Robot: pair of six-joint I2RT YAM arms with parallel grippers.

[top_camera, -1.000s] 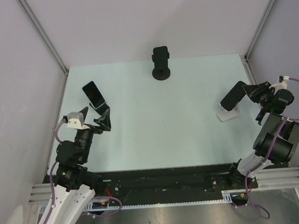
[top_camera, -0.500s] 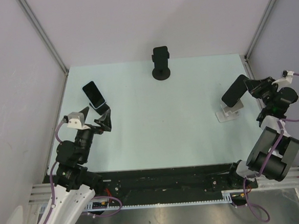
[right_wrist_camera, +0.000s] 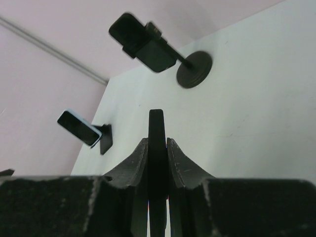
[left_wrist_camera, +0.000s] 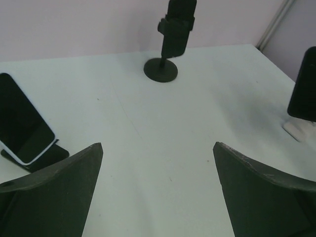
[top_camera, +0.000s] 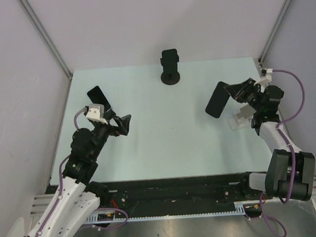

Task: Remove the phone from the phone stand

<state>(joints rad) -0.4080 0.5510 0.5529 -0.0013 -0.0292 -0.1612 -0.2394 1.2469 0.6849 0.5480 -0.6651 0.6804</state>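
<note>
Counting three phones (top_camera: 169,57) (top_camera: 98,96) (top_camera: 217,99), three stands (top_camera: 170,78) (left_wrist_camera: 54,152) (top_camera: 236,120); right hand (top_camera: 229,90) clamps one phone.

the phone (top_camera: 216,100) hangs left of its stand (top_camera: 236,122), seemingly clear of it, with another stand (top_camera: 171,76) behind.

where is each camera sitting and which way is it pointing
Top external: above and behind the bases, looking down at the table; both arms show, left gripper open, right gripper shut on a black phone.
Left wrist: low over the table, facing the far wall; its open fingers frame the view.
Right wrist: low, tilted, facing the far left corner; its fingers pinch the phone edge-on.
Shared: all three show the phone on the round-base stand and the white-edged phone.
</note>
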